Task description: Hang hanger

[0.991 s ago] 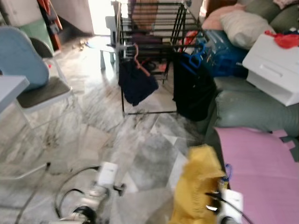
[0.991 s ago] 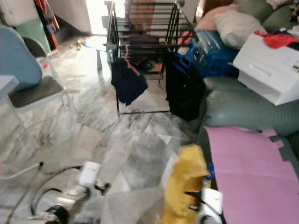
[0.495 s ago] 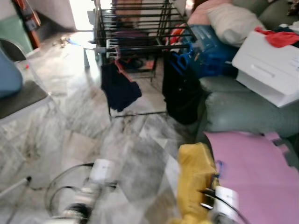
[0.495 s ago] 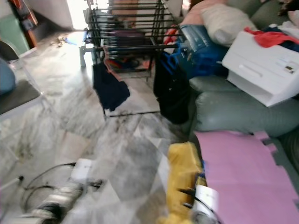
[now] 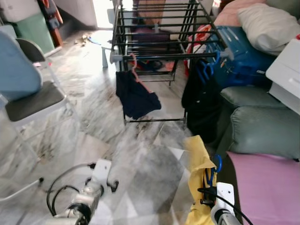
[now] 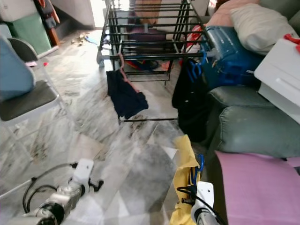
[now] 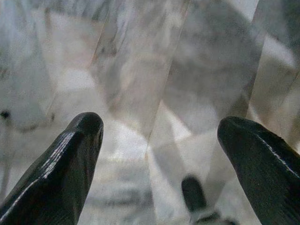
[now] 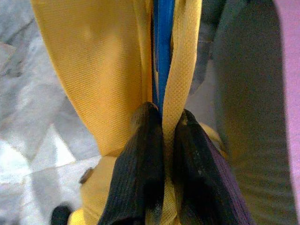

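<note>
From my head cams, the right gripper (image 5: 208, 187) sat low with the blue hanger (image 5: 211, 169) and yellow garment (image 5: 198, 178), the black drying rack (image 5: 164, 33) well ahead. Right wrist showed fingers (image 8: 140, 154) pinched tight on both. Left wrist: left gripper (image 7: 159, 154) spread wide over marble floor (image 7: 140, 70), holding nothing.

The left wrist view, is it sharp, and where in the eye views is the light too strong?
Left wrist view: the marble floor is soft and out of focus, the black fingers glossy with reflections. Left eye view: daylight behind the drying rack washes out the far floor.
</note>
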Tool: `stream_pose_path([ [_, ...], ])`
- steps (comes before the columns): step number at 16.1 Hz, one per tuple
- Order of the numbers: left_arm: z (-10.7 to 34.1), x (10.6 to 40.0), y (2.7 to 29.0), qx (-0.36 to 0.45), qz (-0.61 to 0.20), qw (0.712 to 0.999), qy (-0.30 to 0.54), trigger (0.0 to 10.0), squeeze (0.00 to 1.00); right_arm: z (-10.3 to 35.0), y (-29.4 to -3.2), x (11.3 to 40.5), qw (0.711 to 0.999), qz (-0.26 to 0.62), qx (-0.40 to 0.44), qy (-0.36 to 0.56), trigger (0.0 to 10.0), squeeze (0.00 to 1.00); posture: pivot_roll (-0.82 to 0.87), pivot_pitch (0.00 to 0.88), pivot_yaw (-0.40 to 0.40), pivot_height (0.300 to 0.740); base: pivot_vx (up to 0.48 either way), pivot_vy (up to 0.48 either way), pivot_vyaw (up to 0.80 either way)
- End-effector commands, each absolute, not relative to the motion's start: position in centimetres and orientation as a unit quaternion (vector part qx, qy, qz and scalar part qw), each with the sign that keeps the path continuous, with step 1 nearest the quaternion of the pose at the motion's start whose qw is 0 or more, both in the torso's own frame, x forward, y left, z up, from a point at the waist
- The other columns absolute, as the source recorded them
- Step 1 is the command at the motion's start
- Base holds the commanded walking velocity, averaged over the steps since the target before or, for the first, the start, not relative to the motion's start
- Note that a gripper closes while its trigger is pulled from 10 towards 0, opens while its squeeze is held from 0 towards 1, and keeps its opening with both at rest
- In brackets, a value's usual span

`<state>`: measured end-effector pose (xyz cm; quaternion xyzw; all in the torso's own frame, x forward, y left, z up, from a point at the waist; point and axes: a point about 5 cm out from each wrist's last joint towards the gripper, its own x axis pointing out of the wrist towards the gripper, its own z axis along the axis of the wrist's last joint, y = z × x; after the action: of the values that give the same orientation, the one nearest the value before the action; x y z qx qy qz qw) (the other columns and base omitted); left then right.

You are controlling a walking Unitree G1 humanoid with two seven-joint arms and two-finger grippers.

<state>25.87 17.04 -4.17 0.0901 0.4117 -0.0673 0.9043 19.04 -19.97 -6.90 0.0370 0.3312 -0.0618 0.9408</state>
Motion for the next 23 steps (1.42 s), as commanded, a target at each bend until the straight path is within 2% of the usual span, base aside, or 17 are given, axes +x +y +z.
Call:
stream_pose_path([
  [1, -4.6, 25.4, 16.3, 0.087, -0.076, 0.9, 0.421, 10.0, 0.0, -6.6, -21.2, 19.0, 0.943, -0.074, 0.026, 0.322, 10.0, 0.0, -0.04, 0.0, -0.024, 0.74, 0.292, 0.289, 0.0],
  [6, -4.8, 25.1, 16.8, 0.09, -0.067, 0.898, 0.425, 10.0, 0.0, -5.0, -22.4, 20.9, 0.958, -0.062, -0.01, 0.278, 10.0, 0.0, -0.05, 0.0, -0.022, 0.74, 0.282, 0.28, 0.0],
  [9, -4.8, 25.0, 16.9, 0.091, -0.072, 0.897, 0.426, 10.0, 0.0, -3.2, -24.1, 22.7, 0.966, -0.083, -0.02, 0.243, 10.0, 0.0, -0.05, 0.0, -0.021, 0.74, 0.326, 0.282, 0.0],
  [13, -4.8, 24.9, 16.9, 0.089, -0.078, 0.897, 0.425, 10.0, 0.0, -1.0, -25.7, 24.8, 0.974, -0.099, -0.024, 0.2, 10.0, 0.0, -0.06, 0.0, -0.019, 0.74, 0.44, 0.0, 0.0],
  [17, -4.8, 25.0, 16.8, 0.097, -0.085, 0.896, 0.425, 10.0, 0.0, 0.4, -26.2, 26.3, 0.979, -0.067, -0.032, 0.188, 10.0, 0.0, -0.06, 0.0, -0.011, 0.74, 0.442, 0.0, 0.0],
  [18, -4.8, 25.0, 16.8, 0.098, -0.087, 0.896, 0.424, 10.0, 0.0, 0.5, -26.1, 26.4, 0.979, -0.06, -0.028, 0.191, 10.0, 0.0, -0.06, 0.0, -0.011, 0.74, 0.442, 0.0, 0.0],
  [20, -4.9, 24.9, 16.8, 0.102, -0.088, 0.895, 0.426, 10.0, 0.0, -1.0, -25.6, 25.7, 0.965, -0.057, -0.034, 0.253, 10.0, 0.0, -0.06, 0.0, -0.009, 0.74, 0.403, 0.0, 0.0],
  [23, -4.9, 24.9, 16.7, 0.103, -0.09, 0.894, 0.428, 10.0, 0.0, -4.0, -24.1, 23.0, 0.942, -0.063, -0.026, 0.33, 10.0, 0.0, -0.05, 0.0, -0.013, 0.74, 0.0, 0.0, 0.0],
])
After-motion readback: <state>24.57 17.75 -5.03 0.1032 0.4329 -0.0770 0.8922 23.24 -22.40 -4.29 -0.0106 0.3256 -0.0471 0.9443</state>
